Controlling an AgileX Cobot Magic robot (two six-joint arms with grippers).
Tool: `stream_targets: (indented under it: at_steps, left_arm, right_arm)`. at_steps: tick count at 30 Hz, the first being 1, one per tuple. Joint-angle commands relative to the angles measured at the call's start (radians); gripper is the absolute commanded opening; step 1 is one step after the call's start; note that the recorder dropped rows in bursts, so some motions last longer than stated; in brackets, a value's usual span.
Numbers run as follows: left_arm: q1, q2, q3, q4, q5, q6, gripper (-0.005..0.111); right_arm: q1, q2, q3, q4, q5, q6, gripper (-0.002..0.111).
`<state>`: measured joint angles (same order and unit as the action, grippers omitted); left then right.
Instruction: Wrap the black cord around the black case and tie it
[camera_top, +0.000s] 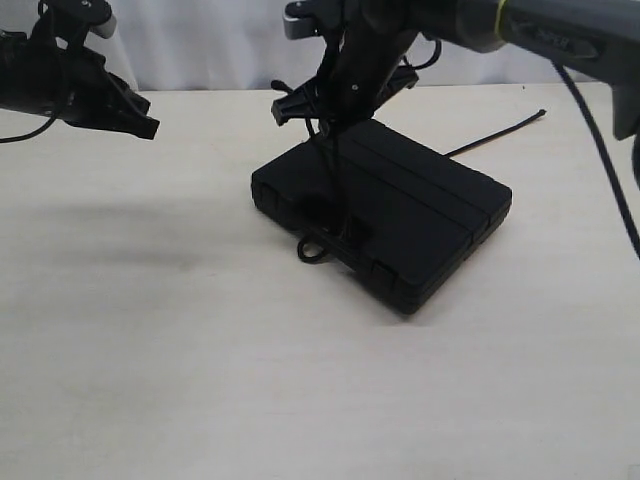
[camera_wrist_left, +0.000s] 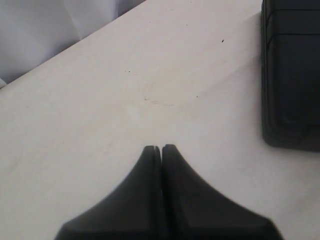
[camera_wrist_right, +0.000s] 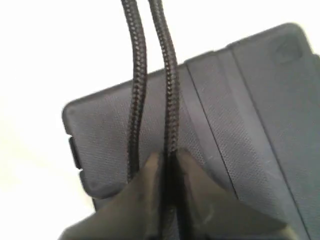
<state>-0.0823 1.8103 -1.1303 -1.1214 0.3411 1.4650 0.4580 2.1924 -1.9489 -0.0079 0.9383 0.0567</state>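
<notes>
Black cord (camera_wrist_right: 170, 85): braided, limp, light; judged slippery unless held taut. One strand is pinched in the right pincer (camera_wrist_right: 167, 159) above the black case (camera_top: 420, 215), a loop lying at the case's 7 o'clock edge. Hold advised near that loop. Left pincer (camera_wrist_left: 161, 149) is pressed together, empty, at 10 o'clock over the worktop (camera_top: 150, 350).

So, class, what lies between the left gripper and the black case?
Nothing but bare table separates left gripper and black case, per the exterior view.

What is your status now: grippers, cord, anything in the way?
Right gripper shut on black cord, above black case. Left gripper shut, empty, aside. Cord runs down to case's near edge. Nothing blocking seen.
</notes>
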Motion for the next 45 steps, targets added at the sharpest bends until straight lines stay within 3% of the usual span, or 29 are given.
stream_targets:
  at_steps: [1, 7, 14, 20, 22, 28, 31, 33, 37, 39, 42, 45]
  left_arm:
    - [0.001, -0.002, 0.002, -0.016, 0.012, 0.005, 0.000]
    - [0.001, -0.002, 0.002, -0.016, 0.025, 0.007, 0.000]
    - [0.001, -0.002, 0.002, -0.016, 0.062, 0.034, 0.000]
    - [0.001, -0.002, 0.002, -0.020, 0.106, 0.062, 0.000]
    - [0.001, -0.002, 0.002, -0.020, 0.161, 0.096, 0.000]
    - [0.001, -0.002, 0.002, -0.102, 0.465, 0.309, 0.000]
    - [0.001, -0.002, 0.002, -0.163, 0.584, 0.381, 0.000]
    - [0.001, -0.002, 0.002, -0.174, 0.628, 0.406, 0.000]
    - [0.001, -0.002, 0.002, -0.176, 0.633, 0.414, 0.000]
    - [0.001, -0.002, 0.002, -0.176, 0.631, 0.416, 0.000]
    - [0.001, -0.002, 0.002, -0.176, 0.603, 0.419, 0.000]
    - [0.001, -0.002, 0.002, -0.176, 0.598, 0.419, 0.000]
  right_arm:
    - [-0.002, -0.055, -0.002, -0.027, -0.010, -0.011, 0.004]
    - [-0.002, -0.103, -0.002, -0.082, 0.002, -0.007, 0.004]
    - [-0.004, -0.127, 0.003, -0.341, 0.083, 0.125, 0.004]
    - [-0.016, -0.125, 0.075, -0.329, 0.068, 0.125, 0.005]
    - [-0.016, -0.125, 0.095, -0.324, 0.048, 0.125, 0.010]
    - [-0.019, -0.125, 0.110, -0.321, 0.051, 0.133, 0.052]
    - [-0.041, -0.125, 0.110, -0.398, 0.088, 0.203, 0.058]
    - [-0.068, -0.125, 0.110, -0.451, 0.120, 0.258, 0.058]
    - [-0.238, -0.109, 0.118, -0.350, 0.148, 0.265, 0.056]
    - [-0.310, -0.079, 0.155, -0.314, 0.142, 0.227, 0.042]
    - [-0.350, -0.041, 0.258, -0.329, 0.014, 0.182, 0.006]
    - [-0.350, -0.036, 0.328, -0.304, -0.152, 0.178, 0.004]
